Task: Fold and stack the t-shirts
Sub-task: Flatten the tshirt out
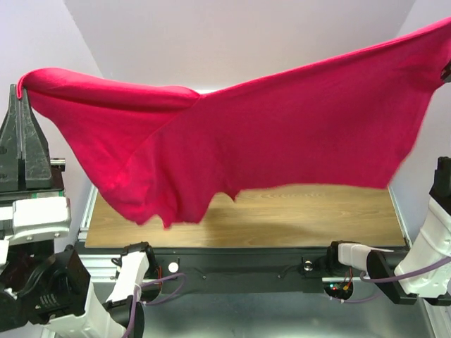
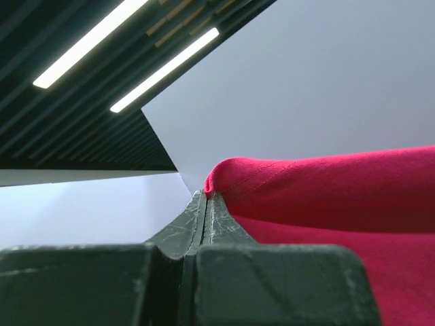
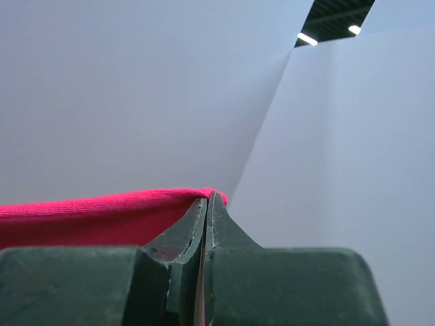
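Note:
A crimson-pink t-shirt [image 1: 282,134] hangs stretched in the air above the table, held at both upper corners. My left gripper [image 1: 21,91] points upward at the far left, shut on the shirt's left corner [image 2: 231,173]. At the right edge of the top view, my right gripper [image 1: 447,70] is almost out of frame, shut on the other corner [image 3: 197,197]. The cloth sags in the middle and its lower edge hangs ragged above the wooden table [image 1: 282,218]. Both wrist views look up at walls and ceiling, with the pinched cloth at the fingertips.
The hanging shirt hides the back of the table. White walls close in behind and at both sides. The arm bases [image 1: 134,271] and a black rail [image 1: 246,264] run along the near edge.

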You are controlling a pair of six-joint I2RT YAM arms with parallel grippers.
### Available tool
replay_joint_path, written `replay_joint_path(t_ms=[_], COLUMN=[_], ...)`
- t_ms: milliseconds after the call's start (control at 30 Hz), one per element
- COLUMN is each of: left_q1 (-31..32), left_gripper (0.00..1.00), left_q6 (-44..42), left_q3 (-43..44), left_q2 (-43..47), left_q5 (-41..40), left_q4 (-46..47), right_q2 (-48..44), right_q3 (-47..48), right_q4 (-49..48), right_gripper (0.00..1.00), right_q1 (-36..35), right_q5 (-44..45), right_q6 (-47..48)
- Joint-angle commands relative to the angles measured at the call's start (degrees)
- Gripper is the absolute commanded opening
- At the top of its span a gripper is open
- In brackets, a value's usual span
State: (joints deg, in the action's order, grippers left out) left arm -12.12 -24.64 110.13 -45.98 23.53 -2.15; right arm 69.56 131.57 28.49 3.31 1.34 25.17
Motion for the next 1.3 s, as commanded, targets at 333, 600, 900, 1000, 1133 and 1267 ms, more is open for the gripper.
replay_joint_path(t_ms=[333, 600, 900, 1000, 1133, 1267], left_q1=[-0.45, -0.27, 0.08, 0.08, -0.01, -0.01], left_gripper=[0.00, 0.00, 0.00, 0.00, 0.00, 0.00], left_q6=[-2.68, -5.76, -5.51, -4.27, -3.57, -3.40], left_q3=[-21.64, -50.85, -53.27, -49.23, -39.50, -31.57], left_q2=[-2.72, -1.48, -22.82, -31.96, -42.77, -52.62], left_q5=[7.92, 4.70, -4.01, -6.91, -8.24, -7.27], left_q4=[-14.37, -10.35, -2.25, -0.22, -0.48, -1.19], right_q2=[5.85, 14.53, 34.66, 41.96, 50.31, 58.22], right_q3=[-21.77, -39.70, -33.24, -26.38, -18.56, -10.38], right_q4=[-4.50, -6.42, -11.18, -11.09, -11.00, -10.91], right_gripper=[0.01, 0.01, 0.01, 0.01, 0.01, 0.01], right_q1=[0.38, -4.44, -8.85, -8.85, -9.20, -9.38], right_q5=[-10.37, -14.97, -13.12, -12.77, -12.77, -11.98], right_q6=[1.20, 1.72, -0.20, -0.56, -0.56, -0.82])
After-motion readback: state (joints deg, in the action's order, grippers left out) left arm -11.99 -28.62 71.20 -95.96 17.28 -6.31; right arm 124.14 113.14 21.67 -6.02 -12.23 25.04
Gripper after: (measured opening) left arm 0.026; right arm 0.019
